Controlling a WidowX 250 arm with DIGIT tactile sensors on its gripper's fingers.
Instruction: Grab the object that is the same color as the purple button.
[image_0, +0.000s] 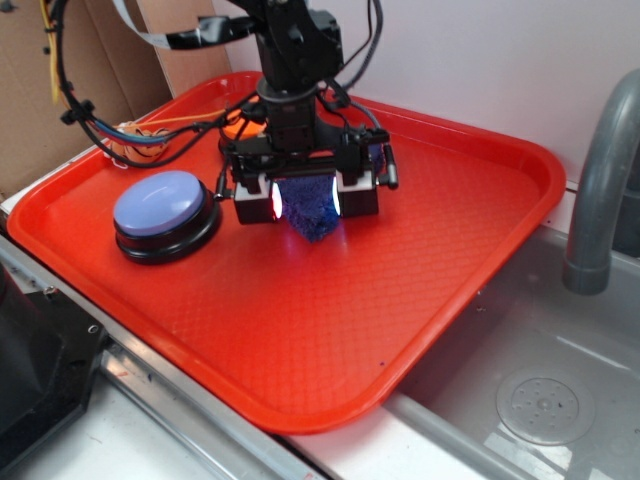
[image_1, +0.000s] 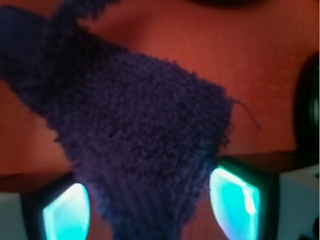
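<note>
The object, a fuzzy dark purple cloth (image_0: 308, 208), lies on the red tray (image_0: 470, 210) directly under my gripper (image_0: 305, 202). In the wrist view the cloth (image_1: 145, 140) fills most of the frame and narrows between the two glowing pads (image_1: 235, 200). Red tray shows in a thin gap on each side of it, so the jaws stand open around the cloth. The purple button (image_0: 164, 213), pale lavender on a black base, sits on the tray to the left of the gripper.
A button with an orange top (image_0: 240, 125) is half hidden behind the arm. A small orange striped toy (image_0: 132, 142) lies at the tray's far left among cables. A metal sink (image_0: 540, 400) and a grey faucet (image_0: 600, 190) are on the right.
</note>
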